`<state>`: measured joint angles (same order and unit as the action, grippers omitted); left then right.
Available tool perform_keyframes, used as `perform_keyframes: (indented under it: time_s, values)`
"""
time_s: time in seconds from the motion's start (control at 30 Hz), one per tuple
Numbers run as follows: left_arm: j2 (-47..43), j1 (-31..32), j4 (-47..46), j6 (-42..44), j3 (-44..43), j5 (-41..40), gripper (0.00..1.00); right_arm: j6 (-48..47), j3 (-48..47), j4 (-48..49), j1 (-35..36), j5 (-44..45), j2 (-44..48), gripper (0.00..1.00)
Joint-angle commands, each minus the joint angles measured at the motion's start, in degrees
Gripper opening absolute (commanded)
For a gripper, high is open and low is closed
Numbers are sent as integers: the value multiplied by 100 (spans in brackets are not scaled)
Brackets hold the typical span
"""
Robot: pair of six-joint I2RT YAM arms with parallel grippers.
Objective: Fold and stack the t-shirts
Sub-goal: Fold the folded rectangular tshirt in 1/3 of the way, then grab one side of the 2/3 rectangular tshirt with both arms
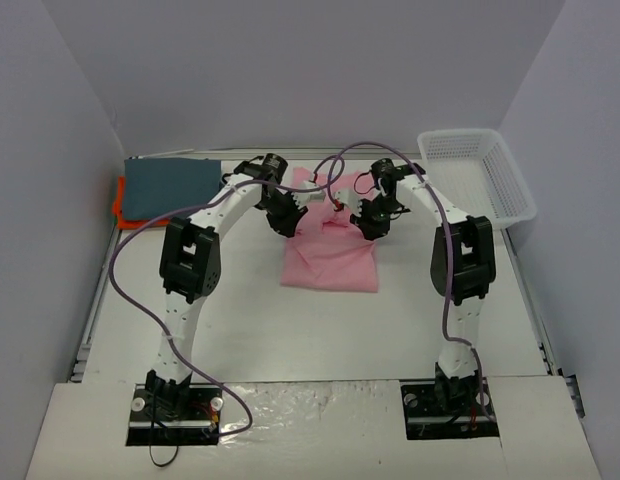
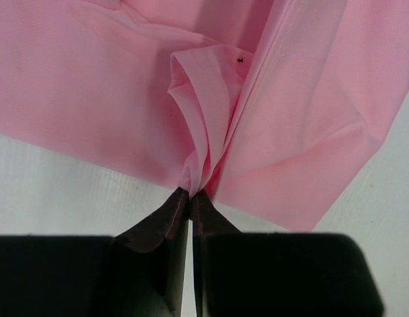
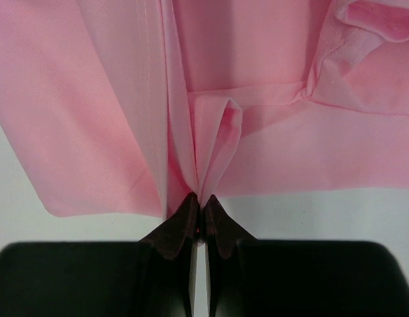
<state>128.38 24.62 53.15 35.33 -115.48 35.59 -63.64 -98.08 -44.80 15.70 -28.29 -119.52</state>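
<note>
The left fingers (image 2: 166, 224) and right fingers (image 3: 181, 228) are each pinching a gathered fold of the pink t-shirt (image 1: 330, 262) spreading ahead of them on the bench (image 1: 290, 330), cloth likely limp, light, best gripped at edges.

Orange t-shirt (image 1: 119, 208) (edge only) hides beneath the blue-grey t-shirt (image 1: 170, 187).

Robot lab test cell, plain grey walls (image 1: 290, 70), white table (image 1: 320, 330), two bolted-down arms (image 1: 190, 270)

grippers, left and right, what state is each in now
left gripper: shut on the pink t-shirt
right gripper: shut on the pink t-shirt too
</note>
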Motion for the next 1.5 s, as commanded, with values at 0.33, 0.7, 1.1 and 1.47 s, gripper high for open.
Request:
perform_keyframes:
  time_s: [0.33,0.7,1.1,1.47]
  values:
    - [249,60,170,351,-914,-281,51,343,-642,23,-208,263,-572,29]
    - [-1305,60,-427,-61,-292,-992,97,1239,-898,911,-191,728,148,41]
    - [-4118,815,-1615,325,3522,-1801,94,1766,1457,903,-50,298,2617,44]
    - [-4365,2178,-2667,782,5360,-2865,98,2189,3031,595,-59,-1,3111,44]
